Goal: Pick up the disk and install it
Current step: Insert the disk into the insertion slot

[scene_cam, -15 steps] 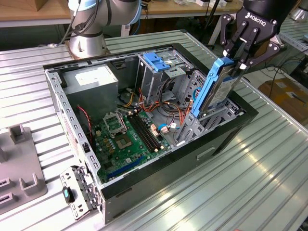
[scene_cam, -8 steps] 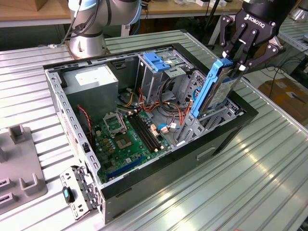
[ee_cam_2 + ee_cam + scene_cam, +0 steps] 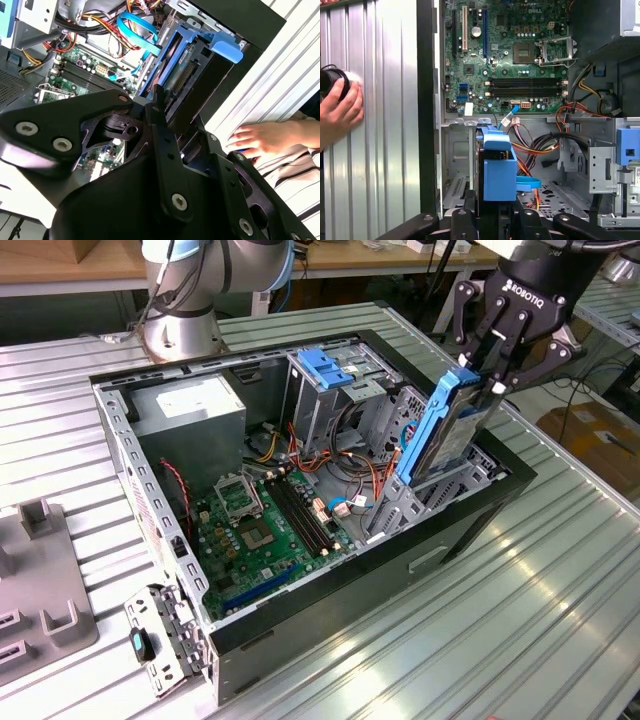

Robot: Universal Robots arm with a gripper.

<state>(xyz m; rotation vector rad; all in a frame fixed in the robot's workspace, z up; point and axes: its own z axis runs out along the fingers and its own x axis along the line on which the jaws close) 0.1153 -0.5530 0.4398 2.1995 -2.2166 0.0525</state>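
Note:
The disk (image 3: 438, 432), a grey drive in bright blue carrier rails, stands on edge, tilted, with its lower end inside the bay at the exterior view's right end of the open computer case (image 3: 470, 525). My gripper (image 3: 484, 378) is shut on its upper end from above. In the first wrist view the disk's blue carrier (image 3: 498, 170) sits between my fingers (image 3: 465, 225), over the bay beside the case wall. In the second wrist view the disk (image 3: 186, 75) runs down from my fingers (image 3: 162, 135) into the case, its blue end tab (image 3: 225, 50) farthest away.
A tall metal drive cage with a blue bracket (image 3: 326, 368) stands beside the bay, with the motherboard (image 3: 262, 530) and loose cables (image 3: 345, 475) lower down. A person's hand (image 3: 339, 111) rests on the ribbed table just outside the case wall. Grey fixtures (image 3: 40, 570) sit at the exterior view's left.

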